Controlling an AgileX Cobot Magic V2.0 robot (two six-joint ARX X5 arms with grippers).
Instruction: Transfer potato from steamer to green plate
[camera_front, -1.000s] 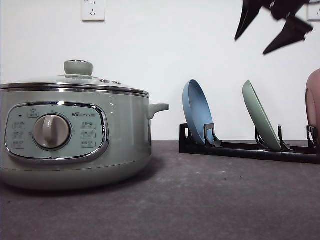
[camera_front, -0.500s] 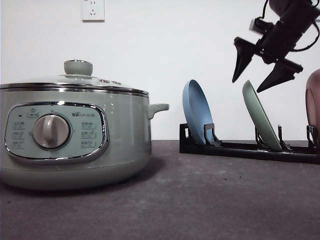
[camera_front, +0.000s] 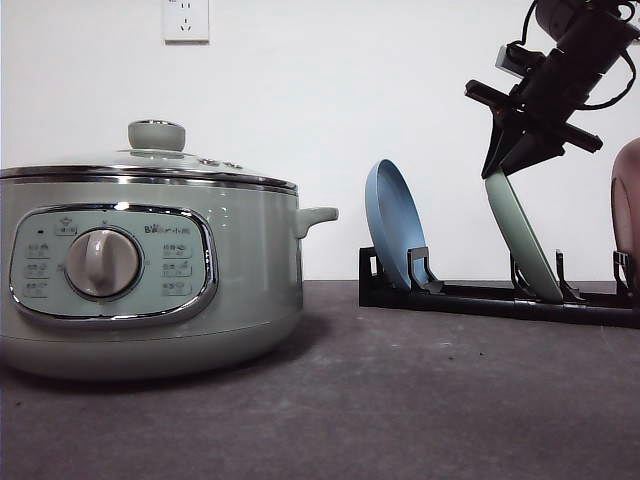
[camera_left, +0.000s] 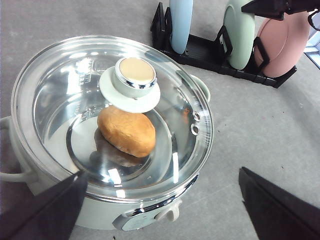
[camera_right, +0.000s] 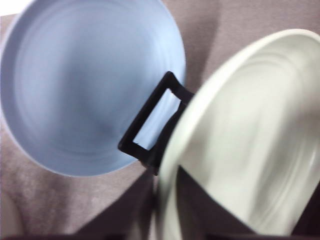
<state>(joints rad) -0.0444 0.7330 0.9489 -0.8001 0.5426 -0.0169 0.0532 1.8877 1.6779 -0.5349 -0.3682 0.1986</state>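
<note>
steamer (camera_front: 150, 270): far left on table, pale green, dial and button panel facing camera, small side handle pointing right; glass lid (camera_left: 112, 115) on, knob on top
potato (camera_left: 126, 131): inside steamer, lying under the glass lid, just beside the knob as seen from left wrist view; orange-brown, not touched by anything
left gripper (camera_left: 160, 210): above steamer, fingers (camera_left: 45, 210) spread wide apart, holding nothing; dark tips at the near edge of the lid and out over the table
table (camera_front: 400, 400): dark grey, bare between steamer and rack
rack (camera_front: 480, 298): black, right of steamer toward back wall, well apart from it; plates standing on edge in slots
blue plate (camera_front: 393, 225): leftmost slot, upright, leaning slightly
green plate (camera_front: 522, 235): next slot to the right, tilted, top edge leaning left; in rack, not on table
right gripper (camera_front: 505, 165): at top rim of green plate, fingers one on each side of the rim in right wrist view; closed on rim
pink plate (camera_left: 285, 42): rightmost slot, cut off by frame edge in front view
wall socket (camera_front: 186, 20): white, on wall above steamer
</note>
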